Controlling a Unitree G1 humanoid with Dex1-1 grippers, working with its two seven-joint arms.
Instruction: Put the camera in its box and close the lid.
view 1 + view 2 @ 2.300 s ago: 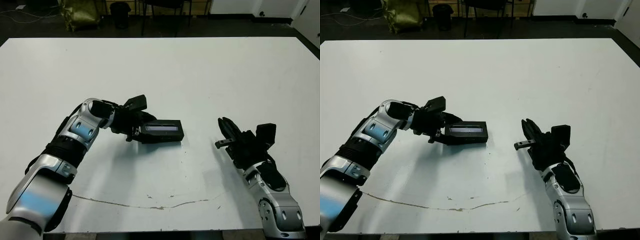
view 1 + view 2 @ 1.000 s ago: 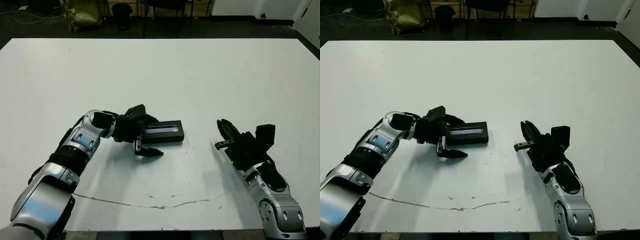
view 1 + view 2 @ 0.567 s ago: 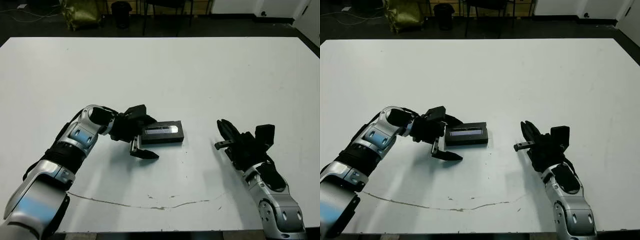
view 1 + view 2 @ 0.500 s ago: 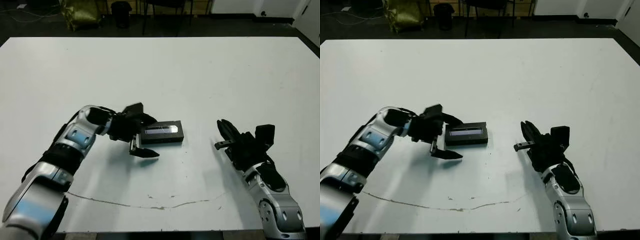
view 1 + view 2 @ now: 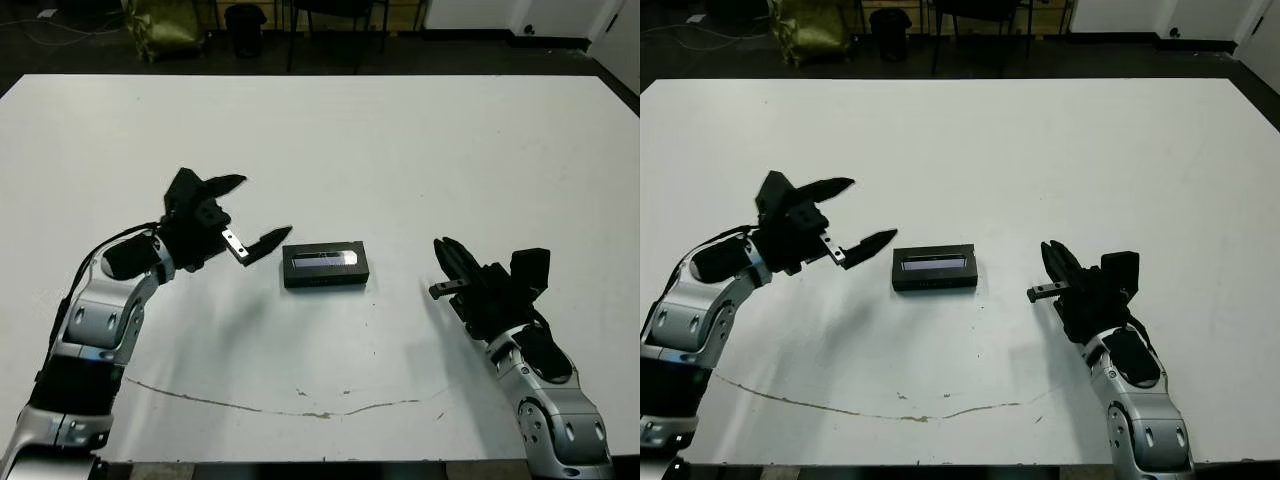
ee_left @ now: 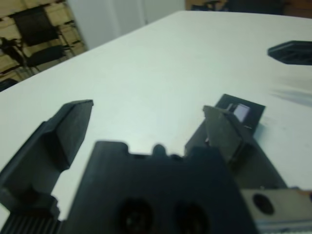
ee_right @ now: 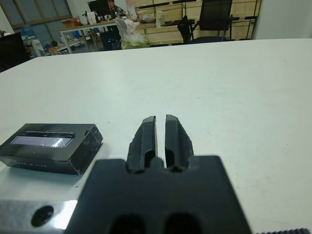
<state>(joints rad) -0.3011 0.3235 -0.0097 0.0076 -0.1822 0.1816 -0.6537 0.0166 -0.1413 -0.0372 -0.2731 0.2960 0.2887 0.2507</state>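
While lid (image 5: 325, 258) sits on box (image 5: 325, 276) mid-surface, presumably hiding camera, left claw (image 5: 238, 214) gapes beside it, right claw (image 5: 1055, 268) pinched empty; box light, rigid, graspable across long sides.

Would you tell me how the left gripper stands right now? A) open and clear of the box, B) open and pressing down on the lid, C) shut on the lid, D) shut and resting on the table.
A: the left gripper has its fingers spread wide and hangs apart from the closed box, touching nothing.
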